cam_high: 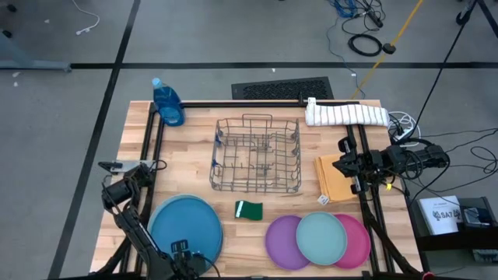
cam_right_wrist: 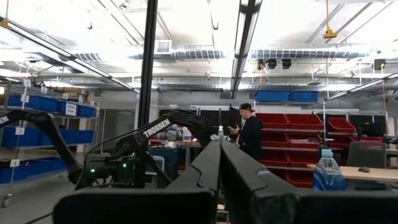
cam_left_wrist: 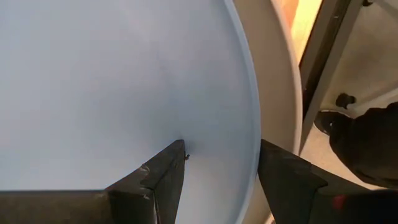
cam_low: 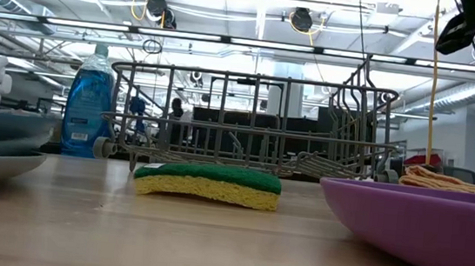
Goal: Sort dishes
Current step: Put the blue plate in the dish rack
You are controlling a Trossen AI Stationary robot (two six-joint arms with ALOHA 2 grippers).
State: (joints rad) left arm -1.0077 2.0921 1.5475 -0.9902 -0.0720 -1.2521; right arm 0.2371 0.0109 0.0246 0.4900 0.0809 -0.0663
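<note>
**Left wrist view: fingers astride the plate rim**

In the left wrist view I see my left gripper [cam_left_wrist: 221,177] with its 2 fingers spread, 1 over the inside of the blue plate [cam_left_wrist: 112,87] and 1 outside its rim. I cannot tell whether either finger touches the rim. A pale edge shows just past that rim; it belongs to a lighter plate [cam_high: 159,211] under the blue one, near the table's [cam_high: 194,124] front left corner.

From above, the left gripper [cam_high: 185,253] sits at the front edge of that stack. To the right along the front edge lie 3 smaller plates, overlapping: purple [cam_high: 282,243] on the left, teal [cam_high: 321,237] on top in the middle, pink [cam_high: 359,241] on the right. A green sponge [cam_high: 249,209] lies between the 2 groups, just in front of the wire rack [cam_high: 257,153], which stands mid-table with no plate in it.

Farther back, a blue soap bottle [cam_high: 167,102] stands at the rear left corner and a striped towel [cam_high: 346,114] lies at the rear right. An orange cloth [cam_high: 333,177] lies right of the rack.

My right gripper [cam_high: 343,165] waits raised by the table's right side, above the orange cloth, fingers pressed together and holding nothing. Its wrist view looks out into the room, where a person [cam_right_wrist: 250,132] stands by red bins.
</note>
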